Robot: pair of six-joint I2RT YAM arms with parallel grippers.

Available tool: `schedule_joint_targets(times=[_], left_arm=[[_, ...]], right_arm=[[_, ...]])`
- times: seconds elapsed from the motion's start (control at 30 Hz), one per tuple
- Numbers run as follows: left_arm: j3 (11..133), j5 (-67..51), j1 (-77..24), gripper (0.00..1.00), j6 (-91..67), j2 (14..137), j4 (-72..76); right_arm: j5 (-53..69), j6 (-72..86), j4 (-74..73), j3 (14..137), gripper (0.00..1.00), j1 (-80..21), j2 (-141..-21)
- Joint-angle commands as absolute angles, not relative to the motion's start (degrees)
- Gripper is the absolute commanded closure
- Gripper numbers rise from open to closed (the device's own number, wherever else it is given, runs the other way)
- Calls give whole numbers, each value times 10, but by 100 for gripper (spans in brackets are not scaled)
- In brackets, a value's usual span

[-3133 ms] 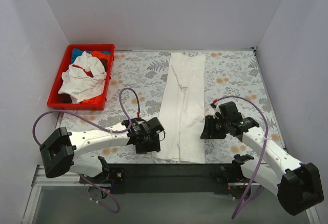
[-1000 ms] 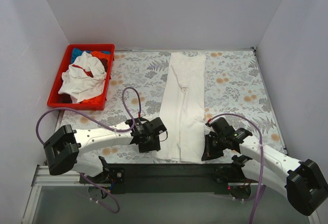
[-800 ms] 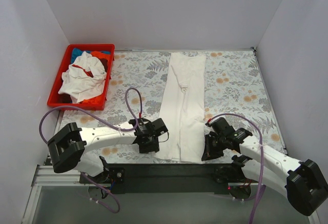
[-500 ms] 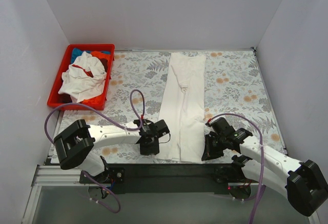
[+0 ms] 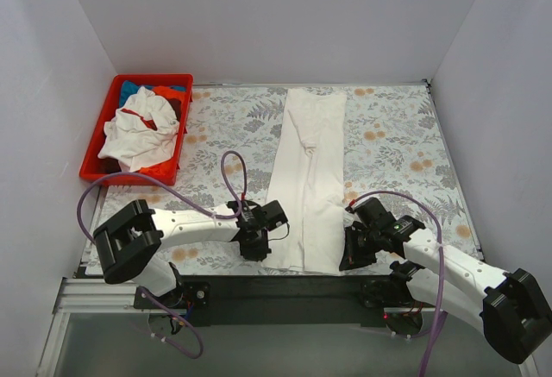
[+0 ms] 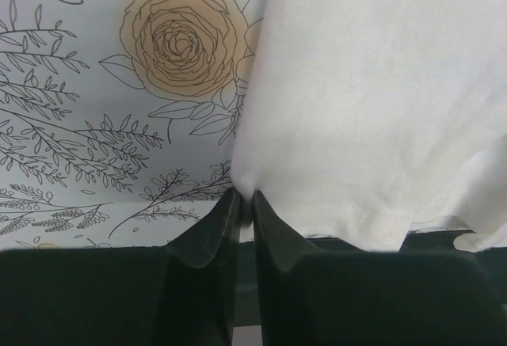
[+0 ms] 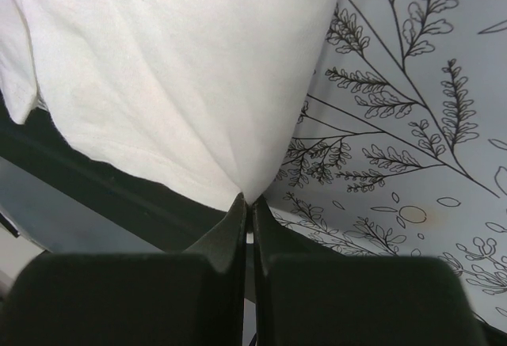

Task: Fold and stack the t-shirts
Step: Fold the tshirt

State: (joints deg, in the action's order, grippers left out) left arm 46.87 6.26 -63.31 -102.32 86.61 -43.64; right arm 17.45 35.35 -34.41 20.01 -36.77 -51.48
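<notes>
A long white t-shirt (image 5: pixel 309 174), folded into a narrow strip, lies down the middle of the floral table cover, from the far edge to the near edge. My left gripper (image 5: pixel 260 254) is shut on its near left corner (image 6: pixel 247 178); the cloth bunches between the fingertips (image 6: pixel 230 203). My right gripper (image 5: pixel 346 256) is shut on the near right corner (image 7: pixel 252 188), and the white cloth rises from its jaws. More t-shirts (image 5: pixel 138 132), white with red trim, blue and orange-red, are piled in the red bin.
The red plastic bin (image 5: pixel 97 146) stands at the far left of the table. The floral table cover (image 5: pixel 392 135) spreads on both sides of the shirt. A black rail (image 5: pixel 285 286) runs along the near edge by the arm bases. White walls close in three sides.
My left gripper came down to the shirt's near left corner and shut on it. The right gripper shut on the near right corner.
</notes>
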Motion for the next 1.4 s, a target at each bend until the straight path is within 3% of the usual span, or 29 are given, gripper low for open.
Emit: schedule_joint_targets(times=[0.0,0.27,0.5,0.93,1.37], left_arm=[[442,46,-649,97,-1025,897,-457],[410,3,-719,100,-1097,811,-507],[451,-13,-720,100,-1083,789,-491],[611,69,-487,100,-928,805,-470],[675,152,-410,100,-828,910,-340]], right_arm=[[192,344,-354,213,99,-372,-516],[235,347,-459,236,99,-424,-480],[220,325,-468,290,99,-432,-498],[67,221,-490,527,99,-357,-655],[29,98,-444,657,99,-236,-777]])
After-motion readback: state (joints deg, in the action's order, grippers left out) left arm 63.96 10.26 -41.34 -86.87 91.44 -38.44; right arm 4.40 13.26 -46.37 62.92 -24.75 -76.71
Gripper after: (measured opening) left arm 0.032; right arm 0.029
